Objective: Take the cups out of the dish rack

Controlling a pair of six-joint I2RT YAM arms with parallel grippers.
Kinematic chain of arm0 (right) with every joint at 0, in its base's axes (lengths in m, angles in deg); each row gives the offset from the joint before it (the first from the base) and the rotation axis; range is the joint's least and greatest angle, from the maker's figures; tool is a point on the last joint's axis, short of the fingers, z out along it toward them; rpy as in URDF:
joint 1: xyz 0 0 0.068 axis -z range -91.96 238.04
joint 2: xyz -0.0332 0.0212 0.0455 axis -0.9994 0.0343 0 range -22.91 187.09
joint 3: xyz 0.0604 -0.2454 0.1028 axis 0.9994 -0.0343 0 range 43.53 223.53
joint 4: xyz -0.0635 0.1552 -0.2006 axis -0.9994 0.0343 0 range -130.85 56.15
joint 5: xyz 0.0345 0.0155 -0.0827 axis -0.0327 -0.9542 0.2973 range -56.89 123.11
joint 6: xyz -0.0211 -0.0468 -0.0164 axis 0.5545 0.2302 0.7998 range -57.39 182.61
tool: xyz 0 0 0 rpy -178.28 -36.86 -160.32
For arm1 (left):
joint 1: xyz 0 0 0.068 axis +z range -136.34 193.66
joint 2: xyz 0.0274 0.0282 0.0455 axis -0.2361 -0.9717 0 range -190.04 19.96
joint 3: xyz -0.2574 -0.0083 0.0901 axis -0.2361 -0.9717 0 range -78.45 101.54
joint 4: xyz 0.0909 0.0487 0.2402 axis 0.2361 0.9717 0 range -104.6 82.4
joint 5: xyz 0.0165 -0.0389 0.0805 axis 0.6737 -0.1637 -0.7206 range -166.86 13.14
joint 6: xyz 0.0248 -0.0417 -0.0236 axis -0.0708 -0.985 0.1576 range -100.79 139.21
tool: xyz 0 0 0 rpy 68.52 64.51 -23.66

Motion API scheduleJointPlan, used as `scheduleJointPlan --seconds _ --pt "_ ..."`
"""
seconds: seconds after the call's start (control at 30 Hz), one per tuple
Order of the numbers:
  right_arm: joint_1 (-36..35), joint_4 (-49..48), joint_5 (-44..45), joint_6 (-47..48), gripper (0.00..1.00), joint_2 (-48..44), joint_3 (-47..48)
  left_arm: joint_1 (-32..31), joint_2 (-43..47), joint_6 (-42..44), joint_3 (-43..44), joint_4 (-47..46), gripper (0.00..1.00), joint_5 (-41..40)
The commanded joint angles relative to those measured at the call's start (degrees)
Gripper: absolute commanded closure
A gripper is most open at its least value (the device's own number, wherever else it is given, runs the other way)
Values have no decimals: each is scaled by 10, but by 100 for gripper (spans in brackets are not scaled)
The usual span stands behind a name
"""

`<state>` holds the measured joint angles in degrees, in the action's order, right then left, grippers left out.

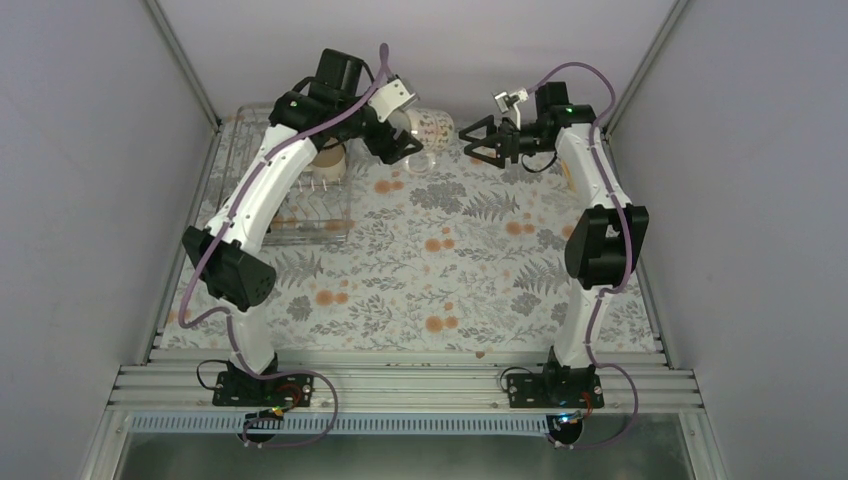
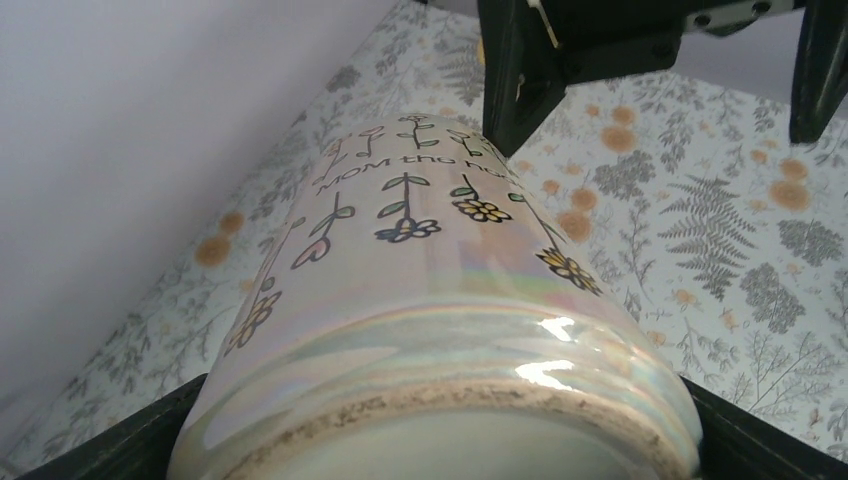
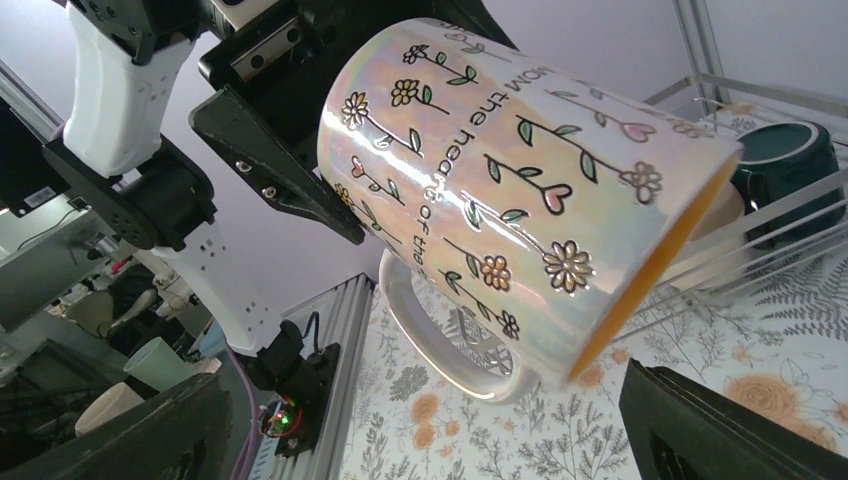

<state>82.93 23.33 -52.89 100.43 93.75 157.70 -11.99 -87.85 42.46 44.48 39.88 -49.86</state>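
Clasping white mug (image 3: 520, 190), left pincer (image 1: 408, 140)

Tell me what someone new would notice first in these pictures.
The flowered mug, white with an orange inside, hangs on its side above the table, at its far middle, gripped at its base by the left claw. The right claw faces its mouth, open and not touching. At far left, the dish rack holds a dark green mug.

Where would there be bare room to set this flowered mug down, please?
The cloth between the left arm and right arm, right of the dish rack, lies bare. Crowded: the far left, where the rack holds mugs.
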Motion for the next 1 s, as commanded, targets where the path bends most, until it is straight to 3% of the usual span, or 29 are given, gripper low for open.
scheduleJointPlan --seconds 0.0,0.37,0.5,0.6,0.73,0.83,0.97 --pt "0 0 -62 1 0 3 20 -12 -9 -16 60 -80 84 56" --pt "7 -33 -123 -35 0 1 16 -57 -71 -16 122 -70 82 59" --pt "10 -118 -155 -121 3 -26 -30 -63 -104 -12 148 -62 80 71" --pt "11 -153 -155 -147 17 -58 -58 -63 -123 -5 161 -55 79 77" --pt "10 -286 -154 -289 37 -95 -107 -63 -135 -1 161 -50 74 84" --pt "12 -306 -155 -297 53 -111 -117 -64 -138 2 157 -48 73 81" --pt "12 -287 -154 -292 82 -120 -117 -65 -140 8 143 -46 71 78"
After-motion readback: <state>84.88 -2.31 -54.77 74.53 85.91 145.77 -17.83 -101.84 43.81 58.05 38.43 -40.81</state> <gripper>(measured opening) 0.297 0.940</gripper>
